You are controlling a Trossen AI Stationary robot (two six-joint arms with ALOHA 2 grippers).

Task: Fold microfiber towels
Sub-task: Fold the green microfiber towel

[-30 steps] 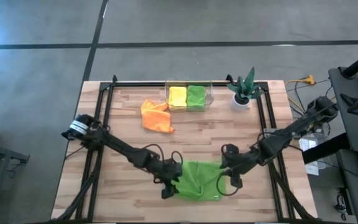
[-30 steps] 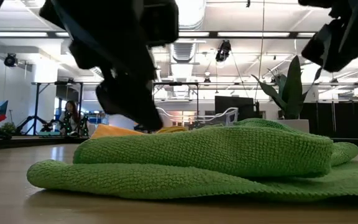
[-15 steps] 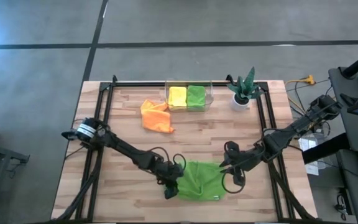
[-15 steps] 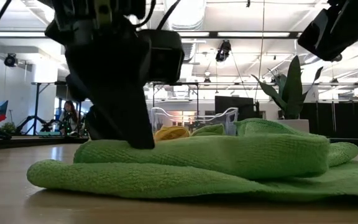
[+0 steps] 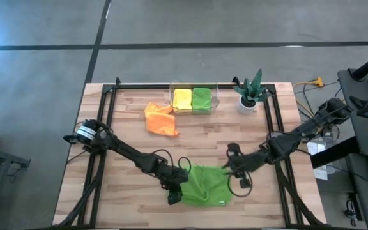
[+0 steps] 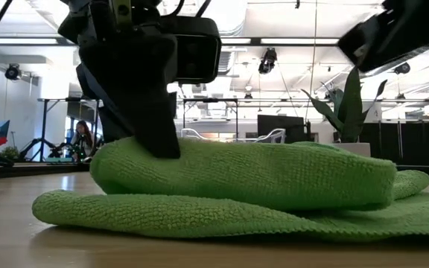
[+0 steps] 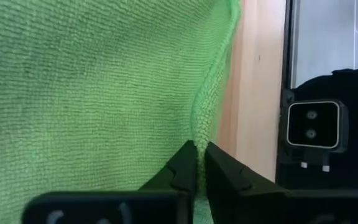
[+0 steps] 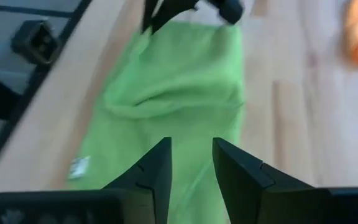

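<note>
A lime green microfiber towel lies partly folded near the table's front edge, its upper layer resting on the lower one. My left gripper is shut on the towel's left edge. My right gripper hangs open above the towel's far right corner and touches nothing; its fingers stand apart over the cloth. An orange towel lies crumpled at the far left. A yellow towel and a green towel lie folded in a clear bin. My left gripper pinches the green towel's hemmed edge between its two fingers. They slant down from the table's left, at the left end of the upper layer. One layer or several, I cannot tell. The towel lies on the table.
The clear bin stands at the table's far middle. A spiky green plant in a white pot stands to its right. A black frame rail runs along each side of the table. Bare wood lies between the orange towel and the green one.
My left gripper has come down a little onto the towel's left edge and shut on it. The upper layer there now bulges higher. My right gripper has rolled about its own line above the towel's right side.
</note>
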